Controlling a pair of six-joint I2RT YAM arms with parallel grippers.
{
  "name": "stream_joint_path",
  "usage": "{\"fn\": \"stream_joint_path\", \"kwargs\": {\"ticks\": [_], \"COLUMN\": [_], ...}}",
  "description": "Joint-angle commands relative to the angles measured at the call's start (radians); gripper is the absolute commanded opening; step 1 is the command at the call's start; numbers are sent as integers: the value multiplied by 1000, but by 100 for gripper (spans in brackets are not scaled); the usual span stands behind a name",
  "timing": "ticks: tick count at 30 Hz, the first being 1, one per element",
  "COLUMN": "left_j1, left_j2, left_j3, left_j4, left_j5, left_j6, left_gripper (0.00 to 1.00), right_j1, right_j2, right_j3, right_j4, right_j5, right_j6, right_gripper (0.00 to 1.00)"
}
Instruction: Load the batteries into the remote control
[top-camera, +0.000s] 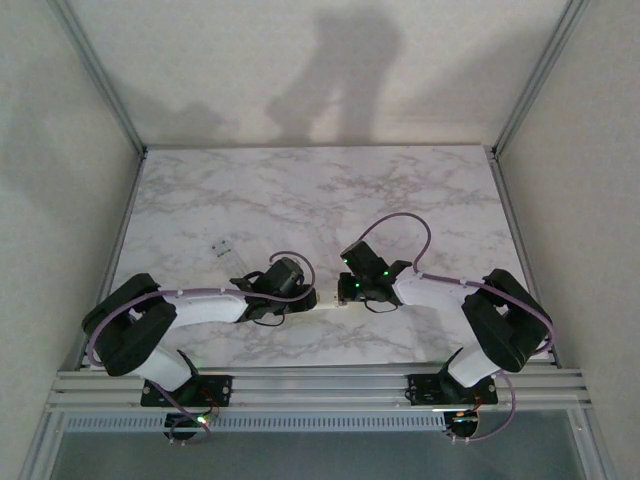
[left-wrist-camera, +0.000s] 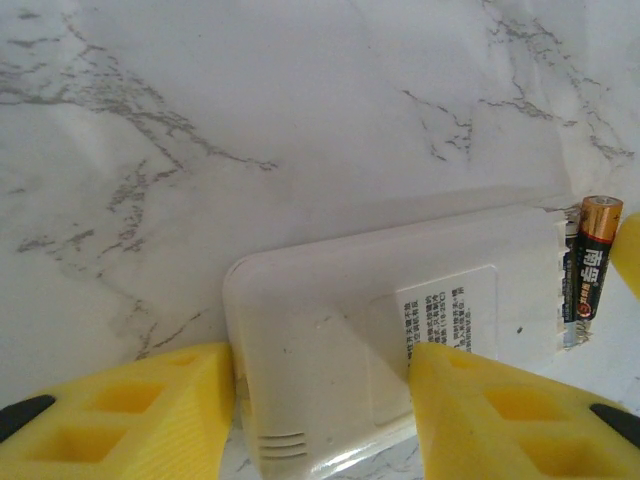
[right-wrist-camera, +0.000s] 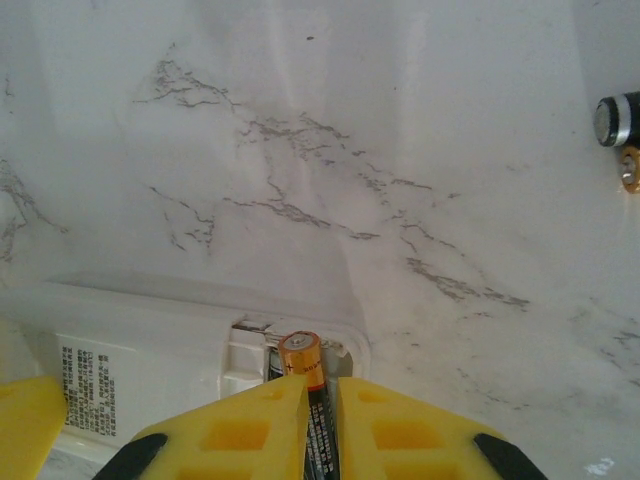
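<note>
Right gripper (right-wrist-camera: 322, 392), pinched narrow on 1 battery (right-wrist-camera: 302, 358), should press it squarely into the battery bay (right-wrist-camera: 250, 350) just below; left gripper (left-wrist-camera: 320, 365) half-spread astride remote control (left-wrist-camera: 330, 300), grip unclear.

The white, grey-veined marble-patterned tabletop (top-camera: 300, 190) looked smooth, with a soft sheen. The long white plastic remote control (left-wrist-camera: 330, 300) had a smooth, slightly glossy back, faintly scuffed, and bore a flat matt printed label (left-wrist-camera: 448, 310). The small black-and-orange cylindrical battery (right-wrist-camera: 302, 358) wore a shiny wrap and had a bright metal end. The blocky yellow fingers (left-wrist-camera: 130, 420) looked like matt plastic with fine ridges. The silvery frame rails (top-camera: 320, 385) looked like dull metal.
</note>
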Motion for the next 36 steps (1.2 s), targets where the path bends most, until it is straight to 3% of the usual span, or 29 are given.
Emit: {"fn": "stream_joint_path", "kwargs": {"ticks": [1, 7, 13, 24, 36], "left_j1": [-22, -21, -23, -23, -23], "left_j2": [52, 43, 46, 44, 62], "left_j3": [12, 7, 13, 17, 36], "left_j4": [70, 68, 66, 58, 52], "left_j5": [49, 44, 44, 41, 40], "left_j6": [8, 8, 11, 17, 21], "left_gripper": [50, 50, 50, 49, 49], "right_j1": [11, 10, 11, 12, 11], "right_j2": [5, -77, -49, 29, 12], "right_j3": [16, 18, 43, 50, 23], "right_j4": [-21, -36, -41, -30, -76], "right_j5": [-1, 25, 27, 48, 64], "right_j6": [11, 14, 4, 4, 37], "right_gripper": [15, 21, 23, 18, 11]}}
